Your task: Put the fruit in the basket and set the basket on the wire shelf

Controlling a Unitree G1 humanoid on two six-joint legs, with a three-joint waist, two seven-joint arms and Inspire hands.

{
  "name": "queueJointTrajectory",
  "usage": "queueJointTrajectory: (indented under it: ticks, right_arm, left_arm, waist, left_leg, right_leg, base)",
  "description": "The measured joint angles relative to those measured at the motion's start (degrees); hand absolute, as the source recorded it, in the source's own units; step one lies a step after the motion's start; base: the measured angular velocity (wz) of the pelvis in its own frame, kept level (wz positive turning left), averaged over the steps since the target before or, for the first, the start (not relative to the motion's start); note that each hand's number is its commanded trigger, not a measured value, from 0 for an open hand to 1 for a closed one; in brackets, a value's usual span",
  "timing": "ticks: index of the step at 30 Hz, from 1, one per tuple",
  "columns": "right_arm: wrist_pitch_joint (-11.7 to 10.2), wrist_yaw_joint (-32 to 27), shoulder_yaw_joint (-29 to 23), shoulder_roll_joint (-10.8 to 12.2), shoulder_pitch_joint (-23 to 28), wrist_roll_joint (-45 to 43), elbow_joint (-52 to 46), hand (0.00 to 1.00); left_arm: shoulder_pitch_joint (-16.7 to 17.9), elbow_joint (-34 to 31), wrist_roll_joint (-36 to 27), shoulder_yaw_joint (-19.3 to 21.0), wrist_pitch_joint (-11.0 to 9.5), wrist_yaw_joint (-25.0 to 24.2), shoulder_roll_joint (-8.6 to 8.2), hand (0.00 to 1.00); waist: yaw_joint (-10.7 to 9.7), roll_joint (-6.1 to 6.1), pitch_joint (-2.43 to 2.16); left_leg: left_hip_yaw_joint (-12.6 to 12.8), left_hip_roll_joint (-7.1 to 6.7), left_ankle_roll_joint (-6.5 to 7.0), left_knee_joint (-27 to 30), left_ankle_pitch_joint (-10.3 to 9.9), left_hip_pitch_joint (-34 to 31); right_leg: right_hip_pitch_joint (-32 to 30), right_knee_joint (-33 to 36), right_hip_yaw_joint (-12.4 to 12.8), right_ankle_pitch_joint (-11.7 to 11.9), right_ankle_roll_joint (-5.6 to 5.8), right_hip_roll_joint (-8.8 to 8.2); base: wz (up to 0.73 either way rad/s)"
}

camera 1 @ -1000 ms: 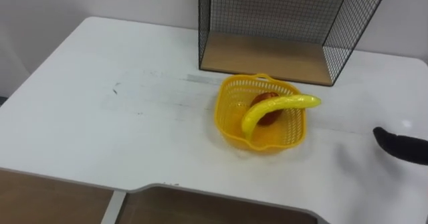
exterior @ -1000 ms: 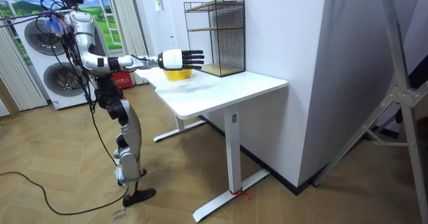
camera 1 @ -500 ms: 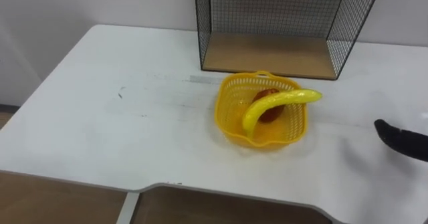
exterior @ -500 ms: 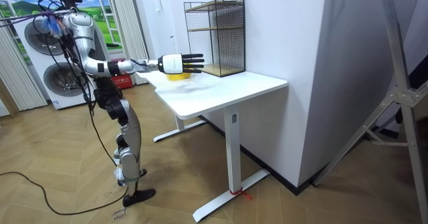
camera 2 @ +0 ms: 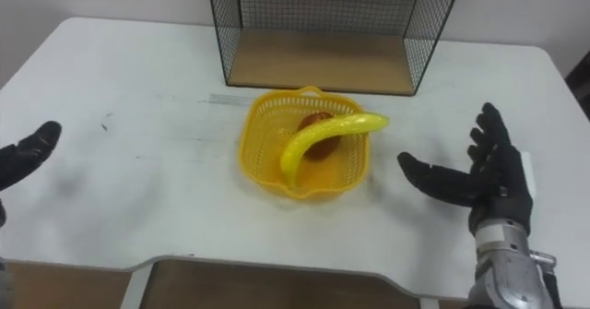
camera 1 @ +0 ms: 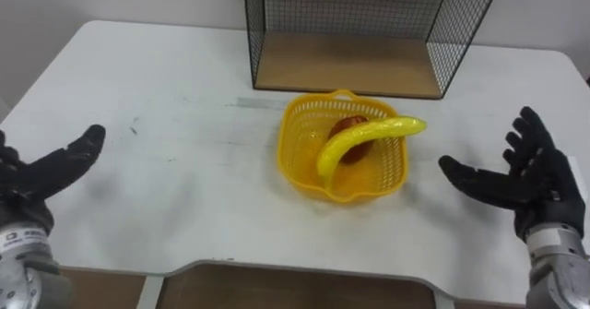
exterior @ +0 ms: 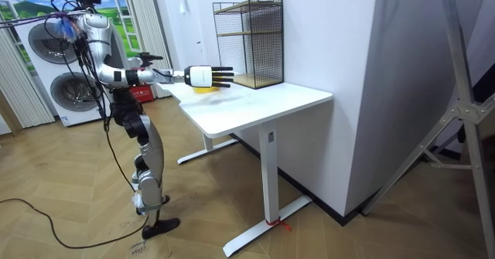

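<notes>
Sitting mid-frame on the counter (camera 1: 175, 115), the yellow basket (camera 1: 297, 158) is holding a banana (camera 1: 355, 141) and a red fruit (camera 1: 350, 126). Your left hand (camera 1: 41, 175), lower left, and right hand (camera 1: 516, 182), lower right, are hanging wide open and empty. The basket is looking light and bendy, so grip its rim on both sides; the banana may slide.

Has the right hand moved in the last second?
Yes. The right hand has come in toward the yellow basket. Its thumb now sits much nearer the basket's right rim, with the hand open and not touching it.
</notes>
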Motion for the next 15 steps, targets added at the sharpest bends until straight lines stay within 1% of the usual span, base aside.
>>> queueJointTrajectory:
  ticks: [1, 3, 4, 5, 8, 12, 15]
  right_arm:
    - [0.0, 0.7, 1.0, 0.2, 0.0, -0.1, 0.0, 0.00]
    - [0.0, 2.0, 2.0, 1.1, 0.3, -0.2, 0.0, 0.00]
    - [0.0, 2.6, 2.9, 1.5, 0.4, -0.1, 0.0, 0.00]
    - [0.0, 3.3, 3.1, 2.2, 0.3, 0.3, 0.0, 0.00]
    - [0.0, 3.9, 4.2, 2.5, 0.2, 2.3, 0.0, 0.00]
    - [0.0, 3.8, 5.4, 3.0, -0.3, 4.8, 0.6, 0.00]
    - [0.1, 3.8, 5.4, 4.4, -1.0, 6.1, 2.2, 0.00]
  left_arm:
    - [-0.2, 0.9, 0.0, -1.1, 0.1, -1.4, -0.16, 0.00]
    - [-0.2, 1.2, 0.0, -2.6, 1.2, -3.8, -0.71, 0.00]
    - [-0.2, 1.4, 0.0, -3.3, 1.7, -5.2, -1.39, 0.00]
    - [-0.2, 1.4, -0.1, -4.5, 2.0, -6.0, -1.65, 0.00]
    - [-0.2, 1.5, -0.1, -6.9, 2.5, -8.1, -2.13, 0.00]
    - [-0.2, 2.8, -0.1, -7.8, 2.8, -9.3, -2.20, 0.00]
    - [-0.2, 4.0, 0.4, -8.9, 3.8, -10.4, -2.64, 0.00]
  waist:
    - [-0.2, 0.04, -0.03]
    - [-0.3, 0.00, -0.03]
    - [-0.4, 0.00, -0.03]
    - [-0.4, -0.03, -0.04]
    - [-0.5, -0.22, -0.03]
    - [-0.6, -0.51, 0.09]
    - [-0.8, -0.73, 0.05]
  left_leg:
    - [0.3, 0.04, 0.00, 0.0, 0.0, 0.1]
    - [0.7, 0.12, 0.00, 0.0, 0.0, 0.1]
    - [0.9, 0.16, 0.00, 0.0, 0.0, 0.1]
    - [1.0, 0.17, 0.00, 0.0, 0.0, 0.1]
    - [1.1, 0.20, 0.00, 0.0, 0.0, 0.5]
    - [1.5, 0.30, 0.00, -0.3, 0.0, 0.9]
    - [1.6, 0.39, 0.00, -0.3, 0.0, 0.9]
  right_leg:
    - [0.0, 0.0, 0.1, 0.0, 0.00, 0.00]
    - [-0.2, 0.1, 0.3, 0.0, 0.00, 0.02]
    - [-0.3, 0.2, 0.5, 0.0, 0.00, 0.05]
    - [-0.3, 0.2, 0.7, 0.0, 0.00, 0.05]
    - [-0.3, 0.6, 0.8, 0.0, 0.00, 0.06]
    - [0.0, 0.8, 1.3, 0.0, 0.00, 0.20]
    - [0.0, 1.0, 1.5, 0.1, -0.02, 0.35]
  base:
    - [-0.10]
    - [-0.09]
    - [-0.07]
    - [-0.06]
    - [-0.01]
    - [-0.05]
    - [-0.01]
